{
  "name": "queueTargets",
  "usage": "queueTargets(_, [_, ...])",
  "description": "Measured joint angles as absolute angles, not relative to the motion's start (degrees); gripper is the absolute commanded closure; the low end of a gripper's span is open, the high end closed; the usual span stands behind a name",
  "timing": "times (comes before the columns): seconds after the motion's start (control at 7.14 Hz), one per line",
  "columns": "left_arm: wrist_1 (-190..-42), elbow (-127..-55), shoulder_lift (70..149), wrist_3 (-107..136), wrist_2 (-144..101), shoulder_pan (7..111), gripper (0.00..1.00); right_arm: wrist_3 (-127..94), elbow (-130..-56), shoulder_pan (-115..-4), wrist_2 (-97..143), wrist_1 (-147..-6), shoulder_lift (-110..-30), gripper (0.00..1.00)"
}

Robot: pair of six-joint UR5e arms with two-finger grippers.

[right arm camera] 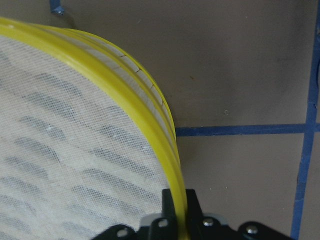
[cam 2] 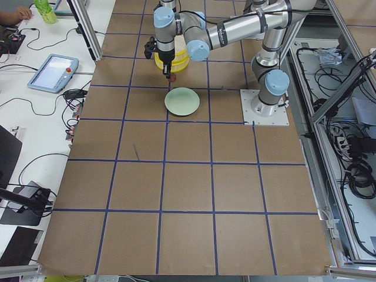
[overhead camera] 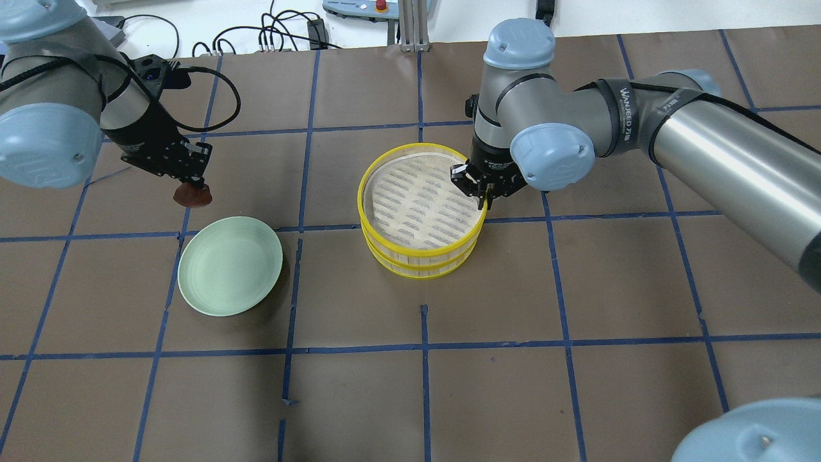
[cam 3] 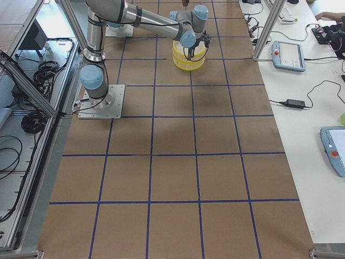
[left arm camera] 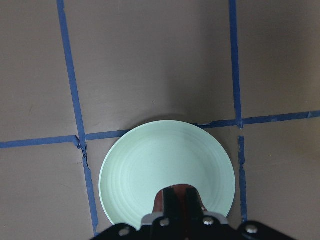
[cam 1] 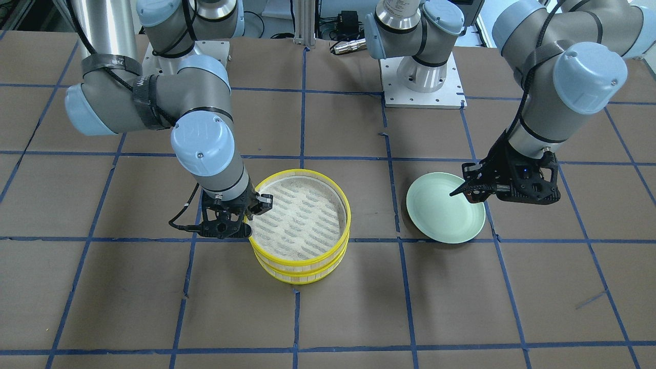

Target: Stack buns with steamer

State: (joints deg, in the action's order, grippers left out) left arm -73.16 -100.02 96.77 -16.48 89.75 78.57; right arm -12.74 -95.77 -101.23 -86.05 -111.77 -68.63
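Observation:
My left gripper (overhead camera: pixel 192 188) is shut on the reddish-brown bun (overhead camera: pixel 192 197) and holds it in the air just beyond the far edge of the pale green plate (overhead camera: pixel 229 265). In the left wrist view the empty plate (left arm camera: pixel 167 165) lies below the fingers. The yellow-rimmed steamer (overhead camera: pixel 417 269) stands as two stacked tiers at the table's middle, and its top tier holds only a white mesh liner. My right gripper (overhead camera: pixel 480 196) is shut on the top tier's rim (right arm camera: pixel 167 150) on its right side. The white bun is hidden.
The table is brown paper with a blue tape grid. The plate (cam 1: pixel 445 214) lies about one grid square from the steamer (cam 1: pixel 302 266). The arm bases (cam 1: pixel 423 82) stand at the robot's side. Cables and a tablet (cam 2: pixel 53 70) lie off the table.

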Motion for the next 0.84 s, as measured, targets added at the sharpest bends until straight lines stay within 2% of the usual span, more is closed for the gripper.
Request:
queueTargets(0.14, [-73.14, -100.02, 96.77, -16.51, 89.74, 78.57, 0.98, -12.76, -95.79, -101.27, -86.04, -111.78, -68.64, 0.48])
queueTargets(0.28, [-73.13, -100.02, 96.74, -16.52, 89.74, 78.57, 0.98, -12.80, -95.78, -101.34, -86.06, -111.79, -68.64, 0.01])
queueTargets(0.56, [-73.10, -100.02, 96.70, -16.51, 89.72, 78.63, 0.98, -12.79, -95.51, -101.39, -86.11, -111.60, -68.80, 0.00])
queueTargets(0.84, [-73.03, -100.05, 96.69, -14.28, 88.21, 79.82, 0.98, -12.24, -91.80, -100.29, -86.06, -107.26, -70.74, 0.00])
